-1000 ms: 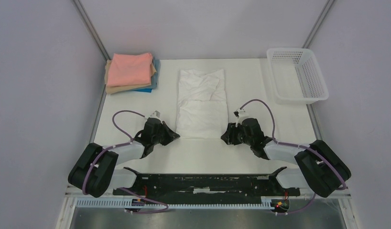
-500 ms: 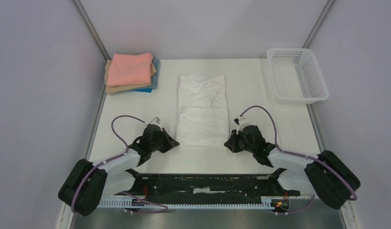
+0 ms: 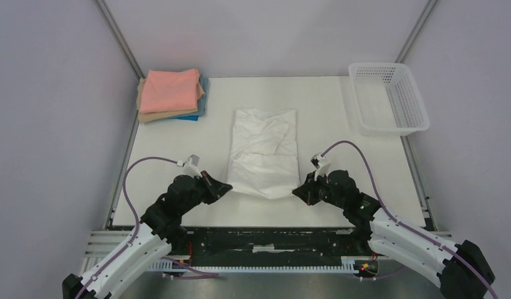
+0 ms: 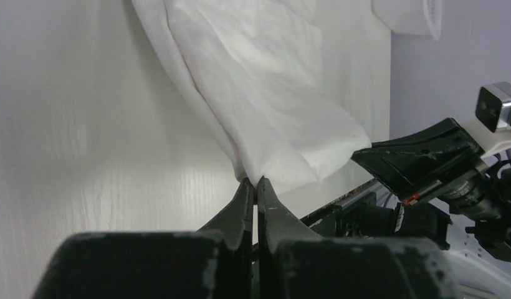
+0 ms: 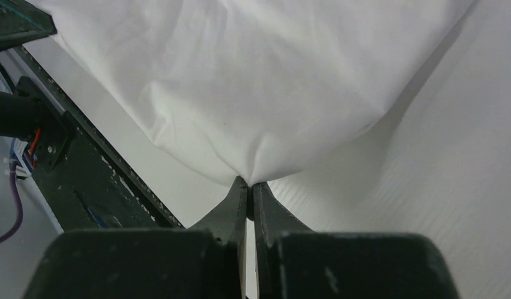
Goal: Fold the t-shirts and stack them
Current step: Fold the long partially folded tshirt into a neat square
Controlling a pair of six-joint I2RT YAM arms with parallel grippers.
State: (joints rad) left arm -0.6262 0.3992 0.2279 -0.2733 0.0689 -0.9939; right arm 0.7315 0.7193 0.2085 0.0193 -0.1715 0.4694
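The white t-shirt (image 3: 264, 152) lies folded lengthwise in a narrow strip in the middle of the table. My left gripper (image 3: 226, 187) is shut on its near left corner, seen pinched in the left wrist view (image 4: 253, 180). My right gripper (image 3: 296, 192) is shut on its near right corner, seen pinched in the right wrist view (image 5: 248, 180). The near edge of the shirt (image 5: 240, 81) is lifted a little and sags between the two grippers. A stack of folded salmon-pink (image 3: 171, 90), tan (image 3: 154, 116) and blue (image 3: 203, 99) t-shirts sits at the far left corner.
A white plastic mesh basket (image 3: 386, 98) stands at the far right of the table. The black rail (image 3: 265, 240) of the arm bases runs along the near edge. Metal frame posts (image 3: 119, 37) rise at the back corners.
Both grippers have moved toward the near edge, dragging the white t-shirt's near edge with them. The shirt has slid nearer and its near edge now bows between the grippers.
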